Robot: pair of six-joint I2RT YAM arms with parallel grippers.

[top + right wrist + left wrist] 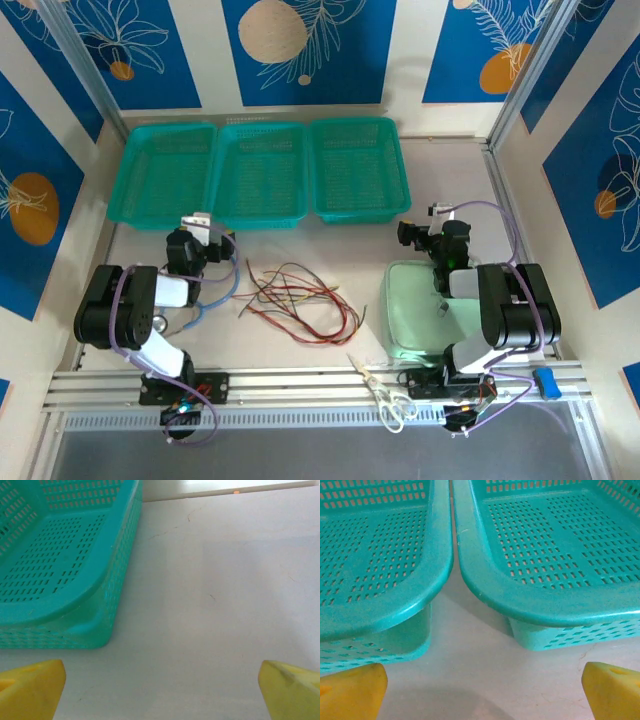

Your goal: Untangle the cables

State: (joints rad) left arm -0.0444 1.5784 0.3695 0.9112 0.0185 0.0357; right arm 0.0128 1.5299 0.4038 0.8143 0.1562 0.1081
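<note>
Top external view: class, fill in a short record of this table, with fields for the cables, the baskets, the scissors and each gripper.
cables: red, black and tan, tangled in one loose pile between the two arms
baskets: three, teal, side by side at the far side
scissors: at the near edge, by the right arm's base
left gripper: jaws open, holding nothing, facing the gap between two baskets
right gripper: jaws open, holding nothing, near a basket's corner

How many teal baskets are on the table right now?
3, side by side along the far edge: left basket, middle basket, right basket. None appears hidden.
</note>
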